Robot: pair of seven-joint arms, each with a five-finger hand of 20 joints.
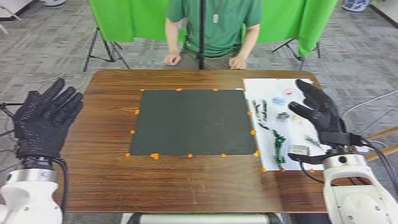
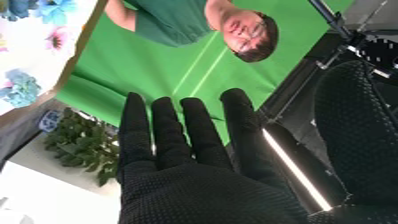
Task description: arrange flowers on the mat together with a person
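Note:
My left hand (image 1: 44, 120) is open at the table's left edge. My right hand (image 1: 322, 111) is open above the right side of the white sheet (image 1: 282, 87), holding nothing; in the right wrist view the same right hand (image 2: 200, 185) has its fingers straight. A dark mat (image 1: 194, 122) lies flat with no flowers on it. On the white sheet are green stems (image 1: 279, 145), a pink flower (image 1: 290, 92) and a light blue flower (image 1: 278, 100). The right wrist view has a pink flower (image 2: 59, 40) and a blue flower (image 2: 21, 89).
Orange tape bits edge the mat and sheet on the brown table (image 1: 98, 185). A person sits across the table, hands at its far edge, not touching the flowers. A thin dark pole (image 1: 202, 35) rises at the far edge. A small pale box (image 1: 299, 150) lies beside my right wrist.

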